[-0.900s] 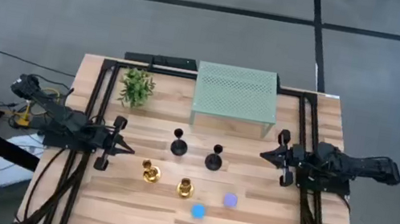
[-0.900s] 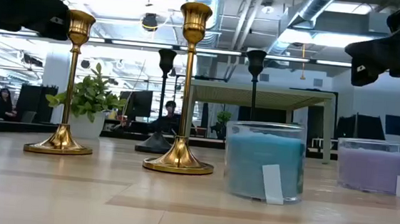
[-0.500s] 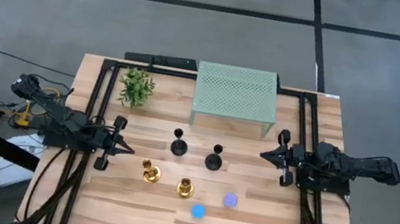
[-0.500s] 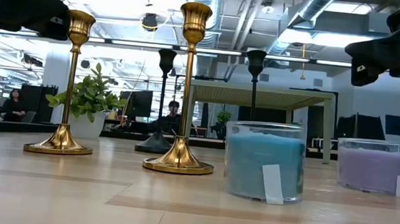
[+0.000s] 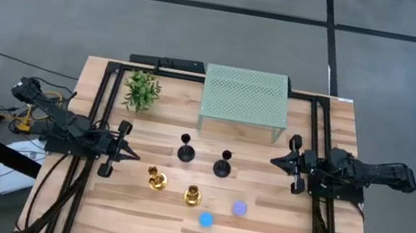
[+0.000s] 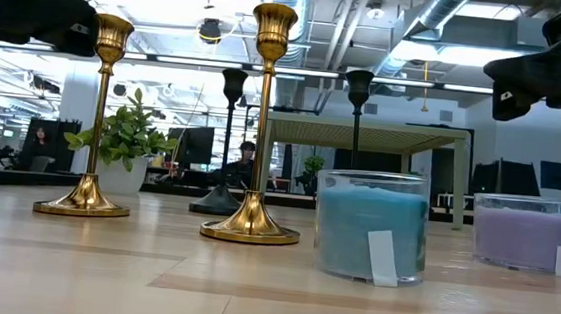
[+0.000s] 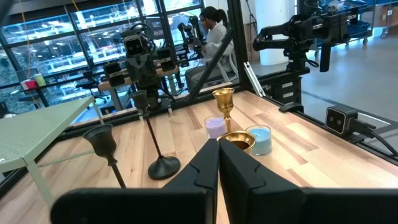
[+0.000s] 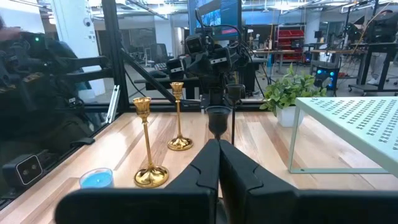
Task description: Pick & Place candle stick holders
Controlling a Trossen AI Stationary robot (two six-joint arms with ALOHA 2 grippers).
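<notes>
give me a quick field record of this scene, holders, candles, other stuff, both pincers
black holders: two, upright, mid-table in front of the green mesh shelf
gold holders: two, upright, nearer the front edge than the black pair
candles: blue jar and purple jar, beside the gold pair
plant: potted, back left, beside the shelf
left pincer: shut, empty, at the left side, pointing at the holders
right pincer: shut, empty, at the right side
task progress: no holder gripped
</notes>
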